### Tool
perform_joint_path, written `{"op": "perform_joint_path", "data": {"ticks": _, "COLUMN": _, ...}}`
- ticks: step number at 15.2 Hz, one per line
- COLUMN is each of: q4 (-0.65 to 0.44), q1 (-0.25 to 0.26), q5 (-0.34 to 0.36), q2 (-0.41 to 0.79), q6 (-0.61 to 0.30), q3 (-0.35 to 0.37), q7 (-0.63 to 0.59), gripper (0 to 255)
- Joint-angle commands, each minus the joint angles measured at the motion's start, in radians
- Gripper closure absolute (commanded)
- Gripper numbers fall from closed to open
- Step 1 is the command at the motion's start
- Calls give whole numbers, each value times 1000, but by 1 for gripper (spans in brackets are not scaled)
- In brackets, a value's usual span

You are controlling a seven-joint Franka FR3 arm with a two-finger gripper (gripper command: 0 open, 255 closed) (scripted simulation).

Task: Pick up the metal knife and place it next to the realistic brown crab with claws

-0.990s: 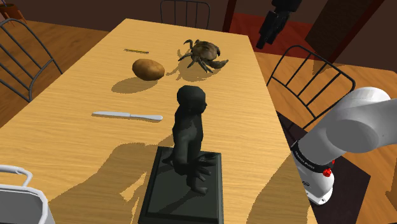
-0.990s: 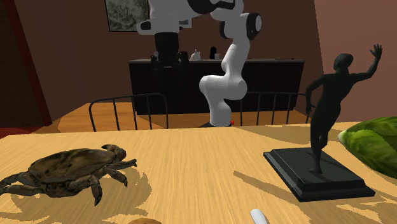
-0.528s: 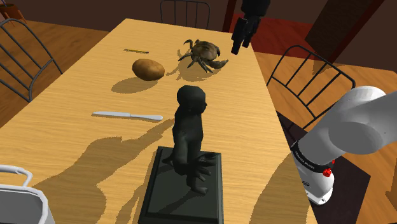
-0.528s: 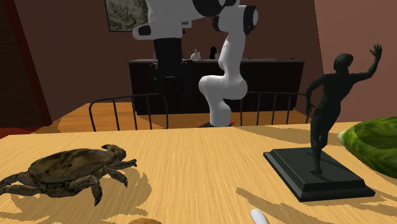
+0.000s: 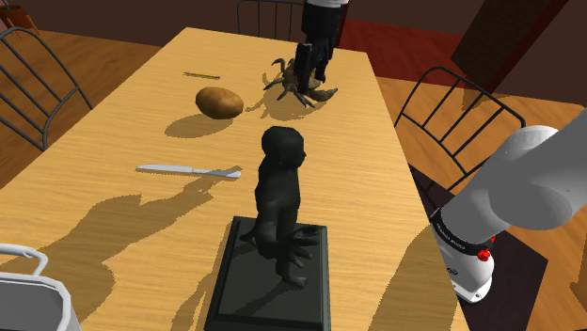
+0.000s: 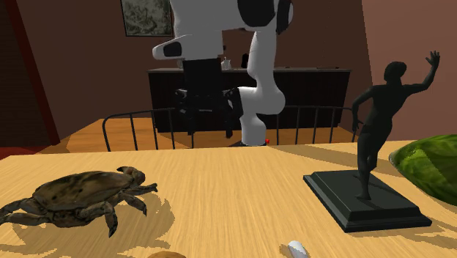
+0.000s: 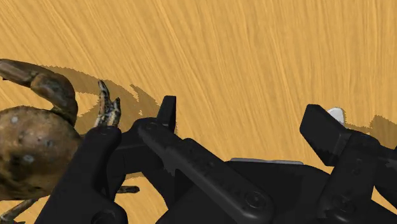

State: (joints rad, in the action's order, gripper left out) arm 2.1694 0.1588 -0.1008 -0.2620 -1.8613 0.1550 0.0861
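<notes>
Currently, we see our gripper (image 5: 315, 66) hovering beside the brown crab (image 6: 77, 199), fingers spread wide and empty; the grey knife (image 5: 188, 170) lies well apart.

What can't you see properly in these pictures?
The crab: in the shoulder view, the gripper covers part of its body.
The knife: in the second exterior view, the bottom edge cuts off all but one end.
The green thing: same view, cut off by the right edge; can't tell what it is.
The white object: shoulder view, cut off by the lower left corner.
</notes>
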Motion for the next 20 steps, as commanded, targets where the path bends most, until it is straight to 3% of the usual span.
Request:
{"op": "perform_joint_path", "data": {"ticks": 1, "q4": -50, "q1": 17, "q5": 8, "q2": 69, "q6": -7, "q3": 28, "q7": -17, "gripper": 0}}
{"op": "perform_joint_path", "data": {"ticks": 11, "q4": -354, "q1": 115, "q5": 101, "q2": 423, "q6": 11, "q3": 132, "q7": -101, "gripper": 0}}
{"op": "perform_joint_path", "data": {"ticks": 20, "q4": -729, "q1": 257, "q5": 214, "q2": 772, "q6": 113, "q3": 175, "q7": -155, "gripper": 0}}
